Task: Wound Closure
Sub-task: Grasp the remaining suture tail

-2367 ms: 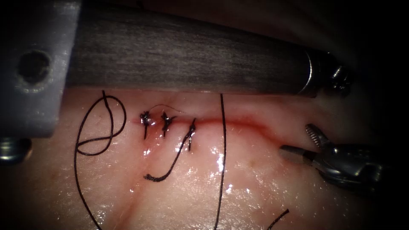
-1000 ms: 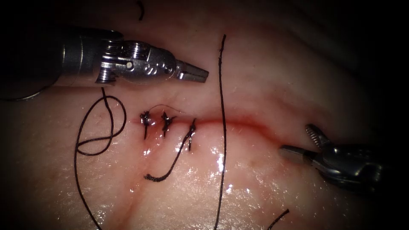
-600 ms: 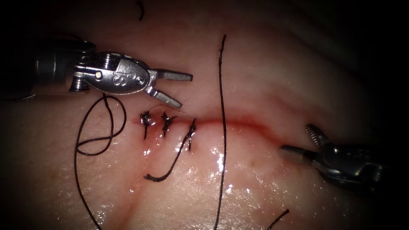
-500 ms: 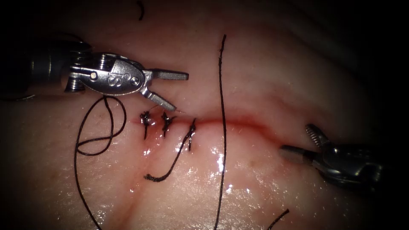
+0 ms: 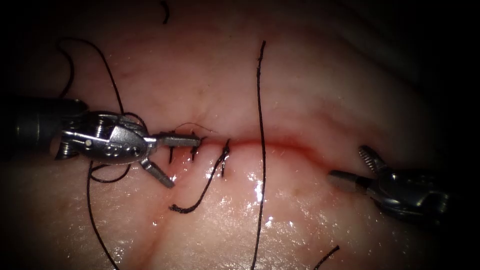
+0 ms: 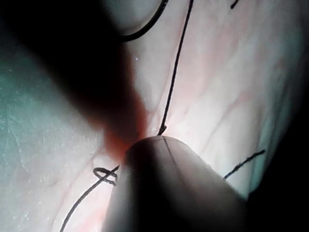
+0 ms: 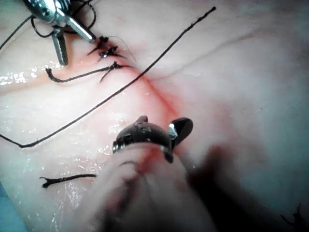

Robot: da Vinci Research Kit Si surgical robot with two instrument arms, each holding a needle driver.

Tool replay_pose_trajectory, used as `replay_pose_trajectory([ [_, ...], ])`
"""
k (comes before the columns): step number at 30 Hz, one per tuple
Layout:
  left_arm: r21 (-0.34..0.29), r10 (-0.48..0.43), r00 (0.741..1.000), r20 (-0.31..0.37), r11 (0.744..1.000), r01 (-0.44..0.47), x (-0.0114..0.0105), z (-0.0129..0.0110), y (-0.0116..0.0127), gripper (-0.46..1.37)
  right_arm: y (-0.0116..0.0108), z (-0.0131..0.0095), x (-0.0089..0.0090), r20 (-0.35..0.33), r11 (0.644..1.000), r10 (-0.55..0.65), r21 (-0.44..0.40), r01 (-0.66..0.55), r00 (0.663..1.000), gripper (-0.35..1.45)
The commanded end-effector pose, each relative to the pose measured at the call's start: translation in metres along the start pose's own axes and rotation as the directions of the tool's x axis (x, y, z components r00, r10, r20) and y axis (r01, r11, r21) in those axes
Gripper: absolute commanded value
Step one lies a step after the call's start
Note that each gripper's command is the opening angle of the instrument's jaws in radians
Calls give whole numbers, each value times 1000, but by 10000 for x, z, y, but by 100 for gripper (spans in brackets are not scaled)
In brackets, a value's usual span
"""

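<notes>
The cut (image 5: 285, 145) runs across the tissue (image 5: 300, 75), with three dark stitch knots (image 5: 226, 149) at its left end. My left tool (image 5: 186, 163) comes in from the left with its jaws open. Its upper jaw lies over the two leftmost knots, its lower jaw points down below the cut, and it holds nothing. At the cut's right end my right tool (image 5: 347, 162) rests with open jaws, also holding nothing. A long thread (image 5: 261, 150) crosses the cut from top to bottom. In the right wrist view, the right tool (image 7: 163, 123) sits near the cut and the left tool (image 7: 77, 50) at the knots (image 7: 107, 48).
A thread tail (image 5: 197, 197) curves down from the third knot. Looped thread (image 5: 90, 200) lies behind the left tool at the left. Short cut ends (image 5: 326, 257) lie on the tissue below right and at the upper edge (image 5: 165, 12). Red fluid tints the cut.
The left tool's shaft drew back to the left, its jaws opened, and it came down from above the cut onto the leftmost knots. The right tool stayed still.
</notes>
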Motion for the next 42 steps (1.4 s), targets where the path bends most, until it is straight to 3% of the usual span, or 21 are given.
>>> replay_pose_trajectory([
  [1,1,-2,1000,5,1000,2,0,0,-2,68,0,0,0,0,1000,0,0,0,1000,70],
  [30,-15,-45,995,89,999,47,-25,29,-24,64,0,0,0,0,1000,0,0,0,1000,70],
  [36,-18,-50,994,96,998,52,-24,29,-22,49,0,0,0,0,1000,0,0,0,1000,70],
  [39,-19,-62,993,99,998,64,-22,29,-21,33,0,0,0,0,1000,0,0,0,1000,70],
  [42,-18,-62,993,101,998,64,-21,29,-19,-7,0,0,0,0,1000,0,0,0,1000,70],
])
